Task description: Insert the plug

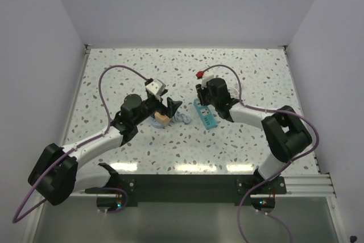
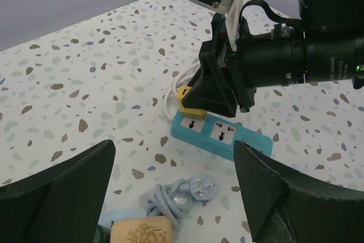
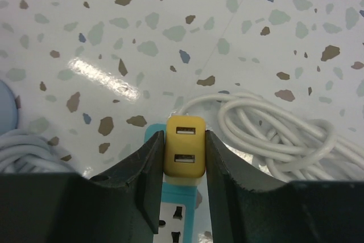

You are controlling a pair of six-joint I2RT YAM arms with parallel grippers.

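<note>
Left fingers (image 2: 62, 192) stand wide apart over the tan cube (image 2: 141, 233); the blue-grey plug lies just beyond it. Right fingers (image 3: 142, 180) clamp the yellow block (image 3: 185, 146) at the power strip's (image 2: 227, 138) end.

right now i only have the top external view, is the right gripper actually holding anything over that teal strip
observer: yes. In the right wrist view the right gripper is shut on a yellow block with two usb slots, at the end of the teal power strip.
operator: ok are any sockets free next to it
observer: the left wrist view shows two sockets beside the block, both empty.
operator: and the left gripper
observer: the left gripper is open, fingers wide apart, and a blue-grey cable lies coiled on the table below it.
</note>
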